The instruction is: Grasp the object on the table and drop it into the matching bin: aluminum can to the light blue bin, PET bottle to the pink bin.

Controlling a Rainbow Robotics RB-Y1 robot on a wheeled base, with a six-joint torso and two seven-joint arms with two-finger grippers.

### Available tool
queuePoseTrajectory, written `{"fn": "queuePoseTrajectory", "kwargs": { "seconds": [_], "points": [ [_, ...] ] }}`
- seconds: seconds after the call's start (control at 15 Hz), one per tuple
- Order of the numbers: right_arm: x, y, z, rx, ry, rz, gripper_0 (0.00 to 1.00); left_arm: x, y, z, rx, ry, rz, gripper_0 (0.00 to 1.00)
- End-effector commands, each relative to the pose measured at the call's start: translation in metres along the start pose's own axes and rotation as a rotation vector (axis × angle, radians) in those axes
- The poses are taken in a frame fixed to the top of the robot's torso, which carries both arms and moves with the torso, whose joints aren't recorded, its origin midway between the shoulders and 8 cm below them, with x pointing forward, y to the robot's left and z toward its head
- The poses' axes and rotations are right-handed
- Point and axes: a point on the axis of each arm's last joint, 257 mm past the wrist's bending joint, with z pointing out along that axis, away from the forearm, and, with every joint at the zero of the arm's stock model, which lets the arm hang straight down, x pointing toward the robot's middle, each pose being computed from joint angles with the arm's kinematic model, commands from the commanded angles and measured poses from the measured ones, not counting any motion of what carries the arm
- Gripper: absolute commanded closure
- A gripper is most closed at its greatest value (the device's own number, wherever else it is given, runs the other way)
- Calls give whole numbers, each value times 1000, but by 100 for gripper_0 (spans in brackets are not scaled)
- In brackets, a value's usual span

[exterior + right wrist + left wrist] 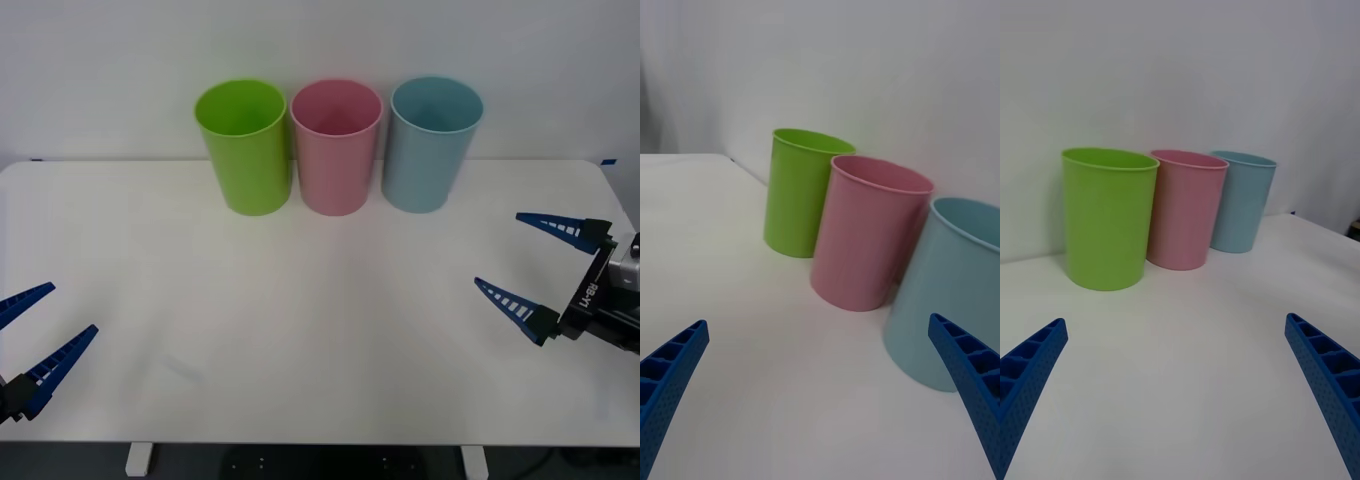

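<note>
1. Front view: three bins upright in a row at the far edge of the white table (320, 330), lime green bin (245, 150) on the left, pink bin (336, 150) in the middle, light blue bin (432, 148) on the right.
2. Left gripper (30, 335) raised at the near left corner, fingers spread wide, gripping nothing.
3. Right gripper (525, 258) at the right edge, fingers wide apart, also without a load.
4. Can's whereabouts: cannot tell.

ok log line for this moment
left gripper open, table left | right gripper open, table right | green, pink, blue bins upright
</note>
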Motion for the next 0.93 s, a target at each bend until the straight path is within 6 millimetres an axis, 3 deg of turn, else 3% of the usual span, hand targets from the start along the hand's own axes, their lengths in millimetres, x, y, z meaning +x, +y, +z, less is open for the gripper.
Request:
{"fn": "queuePoseTrajectory", "kwargs": {
  "seconds": [0.07,0.6,0.93],
  "points": [
    [8,17,-18,-42,19,19,0,0,0,0,0,0,0,0],
    [34,44,-51,-70,81,73,0,0,0,0,0,0,0,0],
    [35,45,-51,-70,83,75,0,0,0,0,0,0,0,0]
  ]
}}
